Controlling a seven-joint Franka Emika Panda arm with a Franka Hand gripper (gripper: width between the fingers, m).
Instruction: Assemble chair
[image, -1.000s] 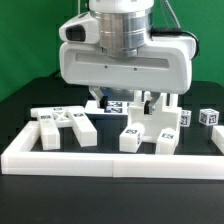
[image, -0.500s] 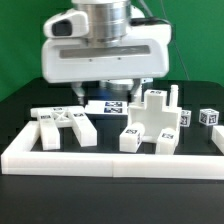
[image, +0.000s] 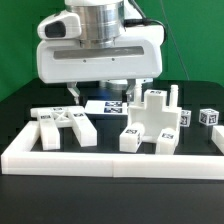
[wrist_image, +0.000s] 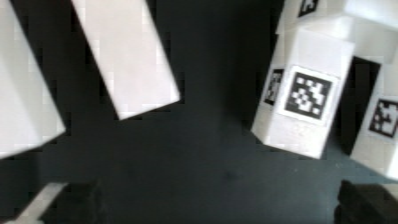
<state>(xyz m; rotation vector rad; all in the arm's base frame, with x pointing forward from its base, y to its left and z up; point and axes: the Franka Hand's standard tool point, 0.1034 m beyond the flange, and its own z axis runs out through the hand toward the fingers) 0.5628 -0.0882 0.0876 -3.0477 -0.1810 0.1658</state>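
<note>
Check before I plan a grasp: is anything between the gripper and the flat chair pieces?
Nothing visible. The open gripper hangs above the table; the flat pieces lie uncovered, lower and toward the exterior view's left.

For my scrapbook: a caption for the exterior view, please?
Robot arm hovers over loose white chair parts on a black table.

Marker board half hidden behind gripper; tagged chair block clear, wholly in frame

Plain green backdrop behind a black tabletop
</note>
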